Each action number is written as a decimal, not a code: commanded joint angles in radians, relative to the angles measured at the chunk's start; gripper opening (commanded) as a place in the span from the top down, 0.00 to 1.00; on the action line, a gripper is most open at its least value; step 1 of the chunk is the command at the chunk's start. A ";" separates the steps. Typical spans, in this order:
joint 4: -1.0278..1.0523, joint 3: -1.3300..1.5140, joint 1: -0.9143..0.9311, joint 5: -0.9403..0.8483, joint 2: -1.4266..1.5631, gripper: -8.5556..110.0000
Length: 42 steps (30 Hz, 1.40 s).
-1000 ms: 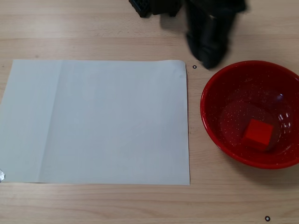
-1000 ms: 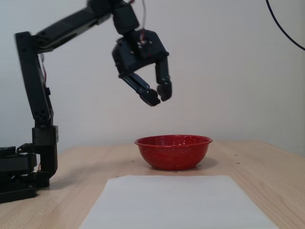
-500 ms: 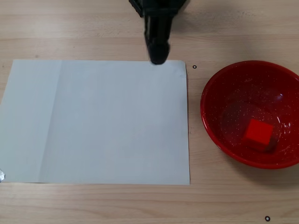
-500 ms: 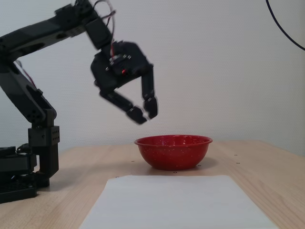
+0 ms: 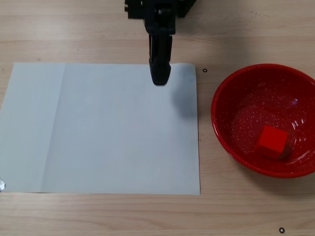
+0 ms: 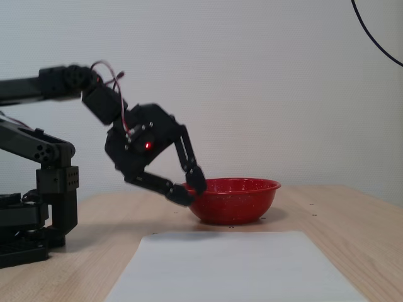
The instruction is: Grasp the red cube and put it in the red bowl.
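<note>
Now red cube [image 5: 270, 140] inside red bowl [image 5: 231, 128], gripper [image 5: 160, 78] well apart, empty

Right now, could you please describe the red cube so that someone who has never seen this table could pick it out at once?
Start at the white paper sheet on the wooden table; beside it, to the right in a fixed view, sits the glossy, white-speckled red bowl. The red cube lies inside that bowl. It is the only small, sharp-edged block, plain matte red against the speckled curve.
</note>
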 commanded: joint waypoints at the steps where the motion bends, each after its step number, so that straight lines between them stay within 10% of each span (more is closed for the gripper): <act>1: -0.080 0.006 0.015 0.003 0.089 0.93; 13: -0.339 0.416 0.046 0.018 0.374 0.93; 42: 0.051 0.422 0.040 -0.074 0.422 0.93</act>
